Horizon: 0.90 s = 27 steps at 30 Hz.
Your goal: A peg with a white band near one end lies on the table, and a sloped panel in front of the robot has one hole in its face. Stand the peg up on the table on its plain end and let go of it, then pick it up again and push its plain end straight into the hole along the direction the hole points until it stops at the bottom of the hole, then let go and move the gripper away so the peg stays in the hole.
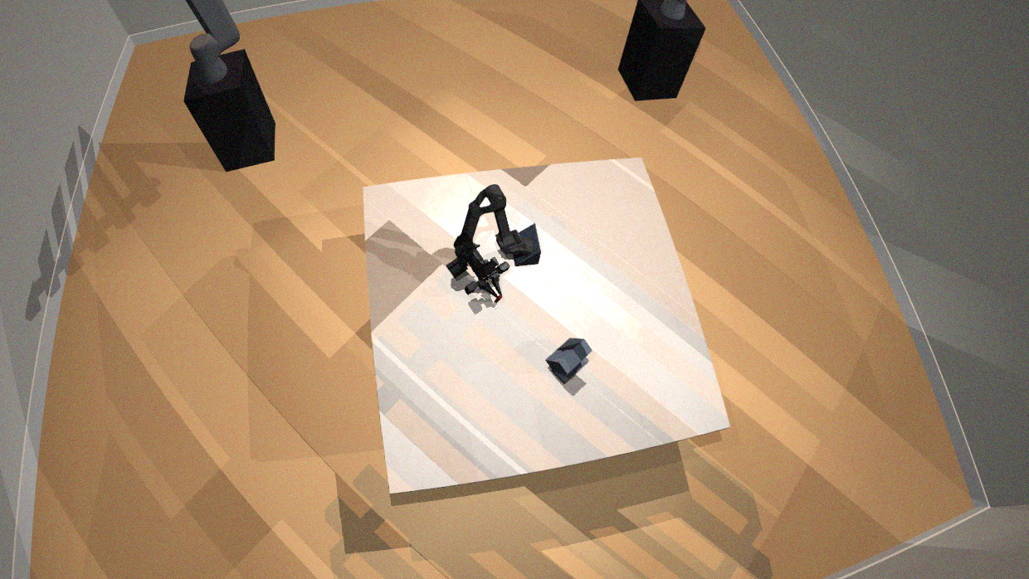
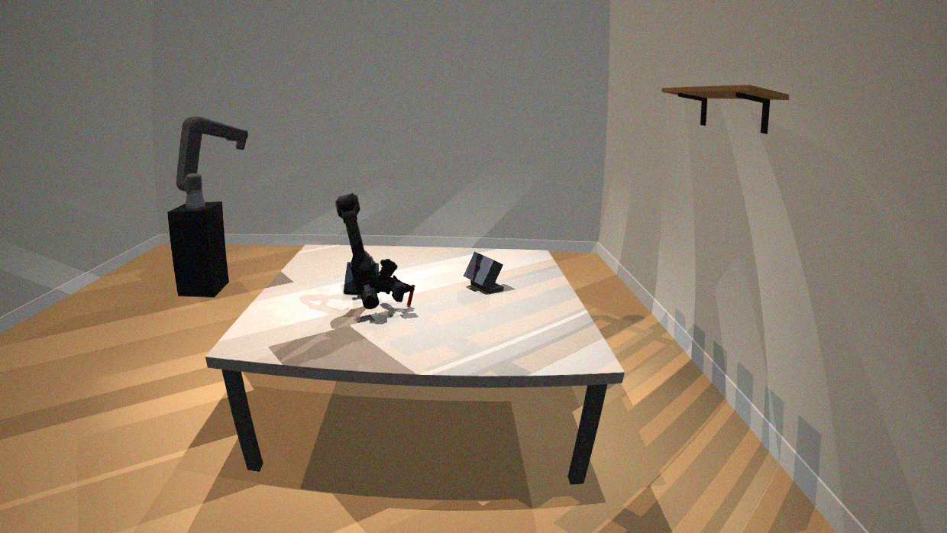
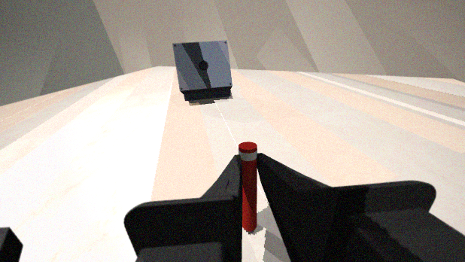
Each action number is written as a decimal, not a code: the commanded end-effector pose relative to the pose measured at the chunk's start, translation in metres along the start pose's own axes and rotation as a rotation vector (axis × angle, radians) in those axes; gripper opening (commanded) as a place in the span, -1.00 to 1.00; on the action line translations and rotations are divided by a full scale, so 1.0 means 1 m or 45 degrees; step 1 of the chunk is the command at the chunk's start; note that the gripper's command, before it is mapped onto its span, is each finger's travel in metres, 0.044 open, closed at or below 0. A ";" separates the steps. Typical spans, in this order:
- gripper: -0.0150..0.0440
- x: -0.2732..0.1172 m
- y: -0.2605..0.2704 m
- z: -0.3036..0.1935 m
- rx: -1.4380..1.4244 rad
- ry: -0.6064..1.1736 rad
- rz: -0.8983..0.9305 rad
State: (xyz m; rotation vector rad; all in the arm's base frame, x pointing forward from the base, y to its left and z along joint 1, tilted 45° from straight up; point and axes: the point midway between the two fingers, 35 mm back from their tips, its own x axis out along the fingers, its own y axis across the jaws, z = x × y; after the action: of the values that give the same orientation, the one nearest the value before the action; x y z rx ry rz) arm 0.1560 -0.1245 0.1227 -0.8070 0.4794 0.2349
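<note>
The red peg (image 1: 499, 297) (image 2: 410, 297) (image 3: 250, 188) is nearly upright, leaning slightly in the exterior view. Its white-banded end is up and its plain end down. My gripper (image 2: 411, 289) (image 3: 247, 159) is shut on the peg, with the fingertips just below the band. The plain end is close to the table (image 1: 633, 251) (image 2: 503, 337); I cannot tell whether it touches. The sloped blue-grey panel (image 1: 568, 357) (image 2: 490, 270) (image 3: 218, 71) stands well ahead, apart from the peg. Its dark round hole (image 3: 203, 65) shows near the middle of the face in the wrist view.
My arm's dark base block (image 1: 530, 251) (image 2: 350, 279) stands on the table behind the gripper. Two black pedestals (image 1: 231, 114) (image 1: 660, 54) stand on the floor beyond the table. A brown shelf (image 2: 728, 91) is on the right wall. Striped light and shadow cross the table.
</note>
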 end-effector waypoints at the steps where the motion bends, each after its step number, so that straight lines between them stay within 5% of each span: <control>1: -0.32 0.000 0.000 -0.002 -0.001 0.000 0.000; 27: -0.32 -0.003 0.001 -0.006 -0.002 -0.008 0.004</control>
State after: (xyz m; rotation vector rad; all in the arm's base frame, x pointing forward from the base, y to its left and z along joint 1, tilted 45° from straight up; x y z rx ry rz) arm 0.1532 -0.1269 0.1210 -0.8075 0.4727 0.2421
